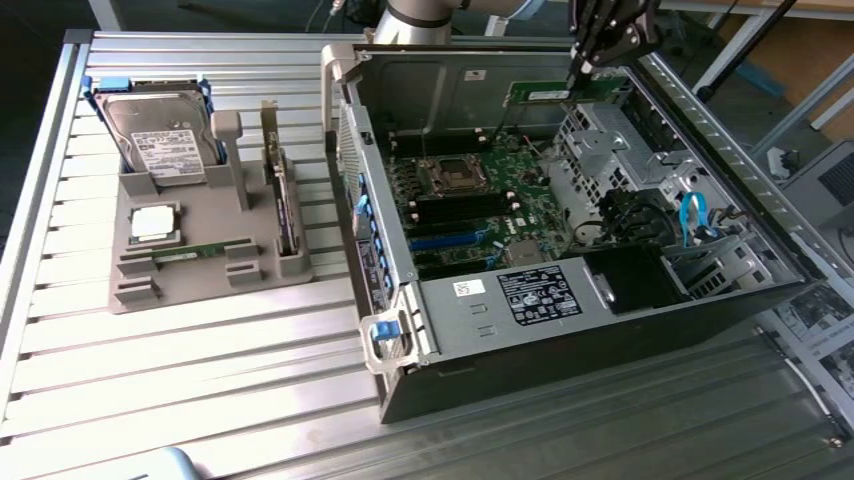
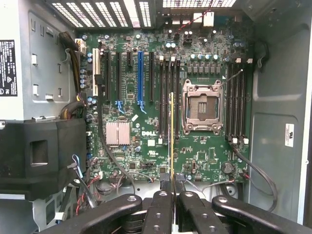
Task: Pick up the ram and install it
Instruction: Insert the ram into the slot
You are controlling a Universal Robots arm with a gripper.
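Your gripper point(image 1: 583, 75) is closed on the ram point(image 1: 561, 95), pinching its top edge between the fingertips. In the exterior view you see the green stick hanging inside the open computer case point(image 1: 587, 340), off to the exterior view's right of the processor socket point(image 1: 450, 175) and clear of the motherboard point(image 1: 487, 215). In the wrist view the gripper point(image 2: 171, 187) holds the ram point(image 2: 171, 136) edge-on, so it shows as a thin gold line. It runs along the black memory slots point(image 2: 163, 112) just beside the processor socket point(image 2: 201, 106). You cannot tell from that view whether the stick touches a slot.
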